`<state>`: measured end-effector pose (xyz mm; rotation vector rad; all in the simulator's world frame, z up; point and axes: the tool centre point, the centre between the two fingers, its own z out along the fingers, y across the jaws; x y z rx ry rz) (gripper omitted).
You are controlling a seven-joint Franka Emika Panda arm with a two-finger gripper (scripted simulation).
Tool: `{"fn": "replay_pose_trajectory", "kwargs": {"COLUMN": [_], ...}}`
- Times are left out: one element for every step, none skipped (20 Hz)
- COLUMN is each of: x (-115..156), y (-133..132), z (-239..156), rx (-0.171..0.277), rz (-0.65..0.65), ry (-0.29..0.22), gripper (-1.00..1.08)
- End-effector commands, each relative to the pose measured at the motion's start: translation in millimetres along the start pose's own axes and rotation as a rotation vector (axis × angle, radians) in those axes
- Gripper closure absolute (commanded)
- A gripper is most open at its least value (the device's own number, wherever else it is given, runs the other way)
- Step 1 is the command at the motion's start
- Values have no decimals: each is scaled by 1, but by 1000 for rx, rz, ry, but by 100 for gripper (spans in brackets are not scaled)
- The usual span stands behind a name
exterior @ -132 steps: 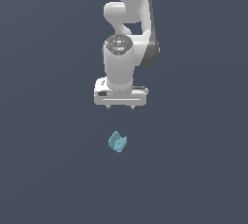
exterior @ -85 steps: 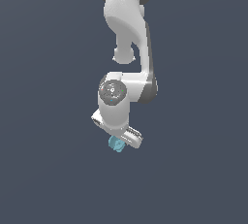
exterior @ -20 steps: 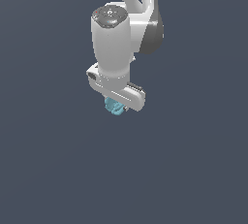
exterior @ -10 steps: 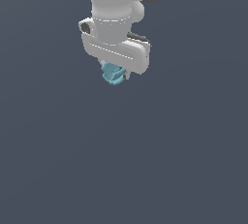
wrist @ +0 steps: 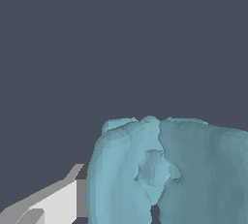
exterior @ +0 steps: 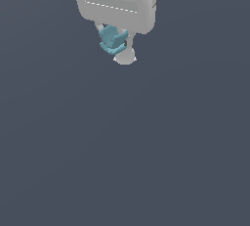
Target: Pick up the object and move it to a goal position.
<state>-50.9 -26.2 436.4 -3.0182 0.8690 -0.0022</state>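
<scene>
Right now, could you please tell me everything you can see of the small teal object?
The object is a small, light teal, lumpy piece with folded lobes and a notch, matte like plastic or clay. In the wrist view it fills the foreground and shows a central crease with a small knob. It sits just under the white gripper, between its fingers, one of which lies against its side. It hangs clear of the dark grey ground.

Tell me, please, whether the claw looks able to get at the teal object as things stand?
Yes, apparently: the claw looks already shut on the teal object, which sits between its fingers with nothing else in the way.
</scene>
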Motion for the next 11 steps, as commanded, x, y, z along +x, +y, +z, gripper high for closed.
{"fn": "replay_pose_trajectory", "kwargs": {"x": [-4,-6,-7,-8,-8,-9,-9,-9,-9,-9,-9], "y": [3,3,4,4,4,5,5,5,5,5,5], "z": [-15,-20,-24,-28,-31,-33,-35,-37,-37,-38,-38], "rx": [-1,-1,-1,-1,-1,-1,-1,-1,-1,-1,-1], "rz": [0,-1,-1,-1,-1,-1,-1,-1,-1,-1,-1], "ry": [-1,-1,-1,-1,-1,-1,-1,-1,-1,-1,-1], "gripper": [108,108,108,108,108,108,108,108,108,108,108]}}
